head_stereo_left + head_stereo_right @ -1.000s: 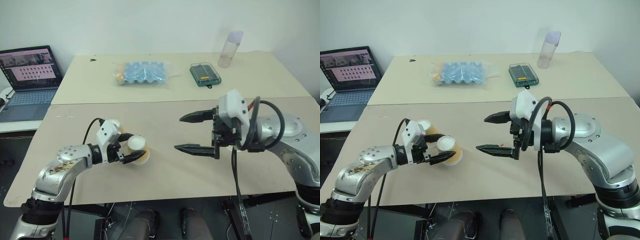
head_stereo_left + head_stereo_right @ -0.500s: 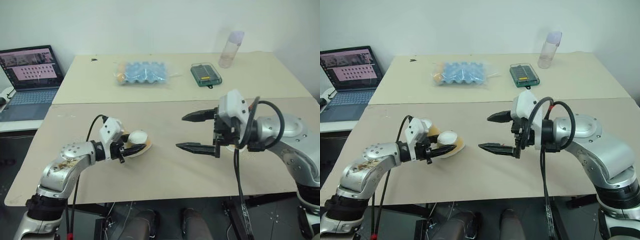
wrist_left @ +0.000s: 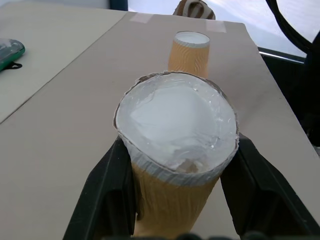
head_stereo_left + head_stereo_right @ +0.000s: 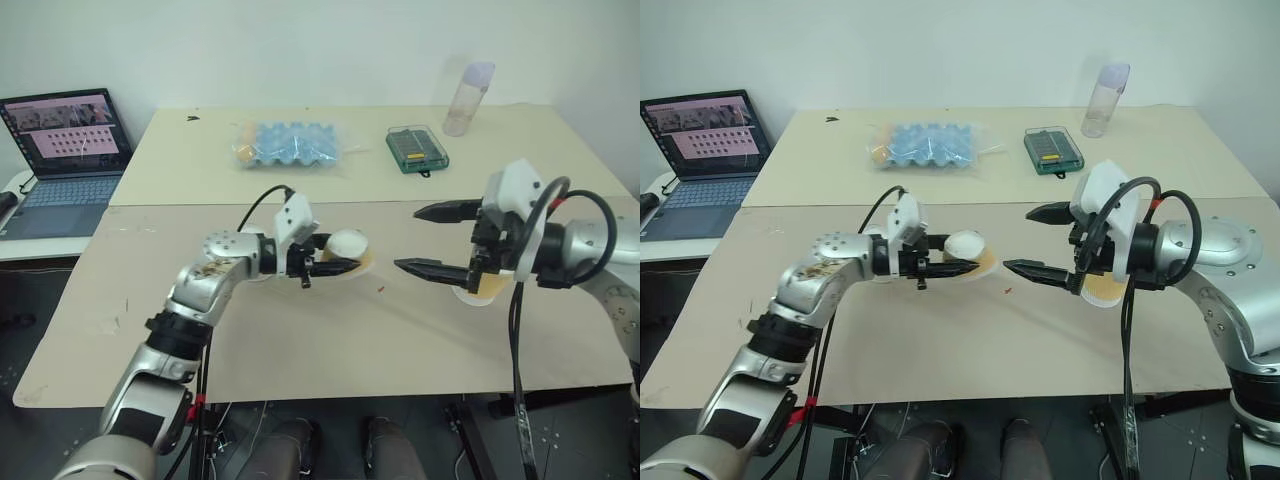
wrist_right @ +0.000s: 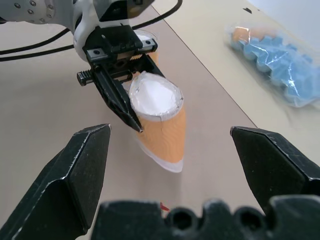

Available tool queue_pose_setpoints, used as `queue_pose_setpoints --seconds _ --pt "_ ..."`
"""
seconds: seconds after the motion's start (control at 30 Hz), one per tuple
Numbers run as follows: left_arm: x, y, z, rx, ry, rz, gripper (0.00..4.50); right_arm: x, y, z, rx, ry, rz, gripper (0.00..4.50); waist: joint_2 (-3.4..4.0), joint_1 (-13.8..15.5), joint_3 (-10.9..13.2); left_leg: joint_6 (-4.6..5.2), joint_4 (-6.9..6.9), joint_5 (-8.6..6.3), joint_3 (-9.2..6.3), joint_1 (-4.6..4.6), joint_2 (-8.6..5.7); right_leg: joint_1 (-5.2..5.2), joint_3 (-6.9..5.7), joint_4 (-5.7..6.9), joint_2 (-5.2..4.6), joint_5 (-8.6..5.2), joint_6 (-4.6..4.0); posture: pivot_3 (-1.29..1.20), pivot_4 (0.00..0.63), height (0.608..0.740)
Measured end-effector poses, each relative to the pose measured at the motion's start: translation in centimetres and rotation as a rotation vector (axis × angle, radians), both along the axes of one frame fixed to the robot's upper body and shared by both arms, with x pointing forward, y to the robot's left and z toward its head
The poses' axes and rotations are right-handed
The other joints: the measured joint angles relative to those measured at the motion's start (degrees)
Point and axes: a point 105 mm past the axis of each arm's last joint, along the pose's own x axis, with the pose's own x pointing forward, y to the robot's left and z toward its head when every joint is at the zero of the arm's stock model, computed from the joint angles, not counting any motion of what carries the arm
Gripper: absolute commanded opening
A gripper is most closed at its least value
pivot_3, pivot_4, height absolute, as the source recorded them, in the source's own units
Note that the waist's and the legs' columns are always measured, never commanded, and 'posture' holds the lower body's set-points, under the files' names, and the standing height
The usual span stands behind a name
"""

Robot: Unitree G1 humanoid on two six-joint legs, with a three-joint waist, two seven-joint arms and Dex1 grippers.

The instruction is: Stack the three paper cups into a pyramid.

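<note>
Between the left gripper's (image 4: pixel 335 267) black fingers sits one paper cup (image 4: pixel 349 251), clamped on its yellow-orange sides and lifted off the bench (image 4: pixel 300 350), white base facing up. Its long axis runs roughly across the fingers, tilted somewhat from upright, rim down. A second cup (image 3: pixel 189 52) stands base-up on the bench straight ahead of those fingertips, well apart from them; from the head it is the cup (image 4: pixel 1103 290) partly hidden just behind the right gripper's (image 4: pixel 1035 243) lower finger. So the target lies ahead of the carried cup, and the left arm is the one placed to deliver it, though the right hand is nearer the standing cup. The right fingers are spread wide with nothing between them, aimed at the carried cup. The left wrist view gives the clear line from carried cup to standing one; the right wrist view shows the left fingers' (image 5: pixel 119 102) grip side-on instead. I cannot pick out the third cup.
</note>
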Motion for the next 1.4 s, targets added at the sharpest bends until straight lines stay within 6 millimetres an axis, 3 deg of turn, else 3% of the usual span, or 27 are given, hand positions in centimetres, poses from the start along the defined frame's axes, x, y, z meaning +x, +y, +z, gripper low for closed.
queue_pose_setpoints --seconds 0.17,0.6,0.83,1.0,1.13,1.4 --pt "-0.5 -2.1 -1.4 0.006 0.029 -0.086 1.94 -0.1 -0.7 -0.1 -0.003 -0.001 -0.029 4.50 0.00 -0.2 0.0 0.02 0.10 -0.01 0.01 -0.12 0.00 -0.11 0.02 0.04 -0.02 0.00 0.00 0.00 0.150 0.740" --pt "-0.6 -3.4 -2.8 0.050 0.035 -0.092 1.94 -0.5 -1.0 0.5 -0.007 -0.041 -0.051 4.50 0.00 -0.1 0.0 0.09 0.29 -0.05 0.01 -0.14 0.03 -0.05 0.00 0.08 0.00 0.03 0.03 0.00 0.150 0.740" --pt "-0.1 -3.1 -3.0 0.074 0.009 -0.058 4.49 -0.5 -0.8 1.0 -0.006 -0.062 -0.044 4.50 0.00 -0.1 0.0 0.10 0.32 -0.06 0.01 -0.14 0.03 -0.05 -0.01 0.07 0.03 0.03 0.03 0.00 0.150 0.740" --pt "0.3 -2.7 -2.7 0.057 0.000 -0.025 4.49 -0.4 -0.9 1.0 -0.004 -0.057 -0.044 4.50 0.00 -0.1 0.0 0.10 0.35 -0.06 0.01 -0.15 0.03 -0.05 -0.01 0.08 0.04 0.03 0.04 0.00 0.150 0.740" --pt "0.5 -2.0 -1.6 0.040 -0.030 0.004 4.49 -0.2 -1.0 1.0 0.002 -0.047 -0.045 4.50 0.00 -0.2 0.0 0.10 0.35 -0.06 0.01 -0.15 0.03 -0.06 0.00 0.10 0.04 0.04 0.03 0.00 0.150 0.740" --pt "-1.5 1.5 6.7 -0.097 -0.207 0.106 4.49 0.1 -0.7 0.8 0.010 -0.029 -0.024 4.50 0.01 -1.0 0.0 0.08 0.42 -0.05 0.01 -0.17 0.04 -0.07 -0.01 0.11 0.10 0.04 0.04 0.00 0.150 0.740"
